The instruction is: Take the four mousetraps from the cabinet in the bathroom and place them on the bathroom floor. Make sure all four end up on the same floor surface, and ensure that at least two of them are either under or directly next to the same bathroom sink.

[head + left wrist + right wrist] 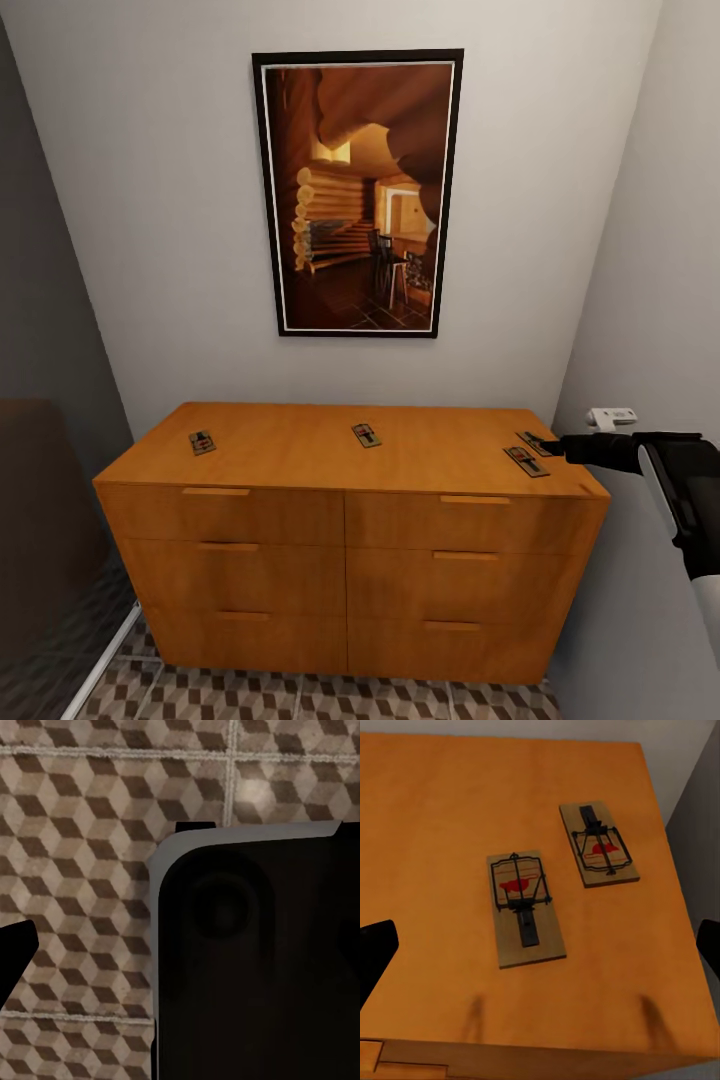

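Observation:
The wooden cabinet (290, 465) stands against the wall with several mousetraps on its top. One mousetrap (202, 442) lies at the left, one (366, 435) in the middle, and two (526, 461) (533, 441) near the right end. My right gripper (549, 448) hovers open over that right pair. In the right wrist view the nearer trap (525, 907) and the farther trap (600, 844) lie between its fingertips (376, 949). My left gripper (180, 949) hangs over the bathroom floor (82, 832), one fingertip (16, 949) showing far out to the side. The bathroom sink is out of view.
Grey walls close in on both sides of the cabinet. A framed picture (357, 195) hangs above it, and a small white fitting (611, 417) sits on the right wall. A dark bulky object (40, 500) stands at the left. A dark robot part (255, 960) blocks much of the left wrist view.

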Controlling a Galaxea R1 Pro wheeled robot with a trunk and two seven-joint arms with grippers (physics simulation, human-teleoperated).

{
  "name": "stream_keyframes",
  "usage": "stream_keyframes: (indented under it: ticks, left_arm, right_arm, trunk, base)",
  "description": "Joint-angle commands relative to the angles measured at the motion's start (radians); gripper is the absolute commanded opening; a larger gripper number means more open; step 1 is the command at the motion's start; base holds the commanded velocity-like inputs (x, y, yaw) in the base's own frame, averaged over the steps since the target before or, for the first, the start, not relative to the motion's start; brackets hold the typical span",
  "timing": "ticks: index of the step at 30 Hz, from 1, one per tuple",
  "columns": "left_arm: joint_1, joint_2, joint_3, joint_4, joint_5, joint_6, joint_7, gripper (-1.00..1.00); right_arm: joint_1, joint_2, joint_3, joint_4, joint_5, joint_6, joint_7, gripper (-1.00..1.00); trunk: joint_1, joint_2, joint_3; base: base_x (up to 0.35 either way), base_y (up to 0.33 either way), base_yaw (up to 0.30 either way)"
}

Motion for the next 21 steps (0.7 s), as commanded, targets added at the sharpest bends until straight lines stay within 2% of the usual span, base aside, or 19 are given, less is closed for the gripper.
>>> stream_keyframes:
  ticks: [1,21]
  left_arm:
    - [-0.001,0.000,-0.001,0.002,0.000,-0.005,-0.001,1.00]
    - [-0.001,0.000,-0.001,0.002,0.000,-0.005,-0.001,1.00]
  right_arm:
    - [-0.001,0.000,-0.001,-0.001,0.005,0.004,0.006,1.00]
    - [-0.001,0.005,0.000,0.012,0.006,0.004,0.006,1.00]
  trunk:
    - [0.000,-0.001,-0.001]
    - [0.000,-0.001,-0.023]
  base:
    - [0.000,0.000,0.000]
    - [0.000,0.000,0.000]
